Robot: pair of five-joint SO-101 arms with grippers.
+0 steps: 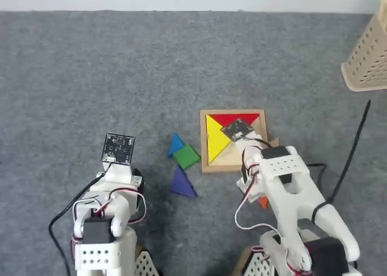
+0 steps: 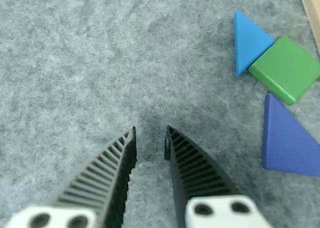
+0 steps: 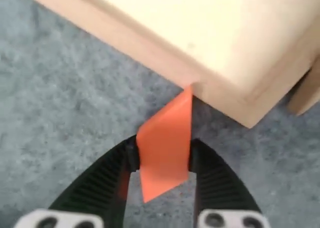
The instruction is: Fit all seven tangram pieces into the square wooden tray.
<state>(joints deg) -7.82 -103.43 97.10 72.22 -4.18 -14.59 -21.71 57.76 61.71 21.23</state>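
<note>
No legible text, number, brand or sign anywhere. Dark circuit board [image 1: 118,148], toward near left of table [image 1: 72,58]: pale specks, too small to read. Second circuit board [image 1: 237,130], over wooden tray [image 1: 203,149]: likewise illegible. Yellow triangle [image 1: 216,137] and red triangle [image 1: 221,118] in tray: plain coloured faces.
</note>
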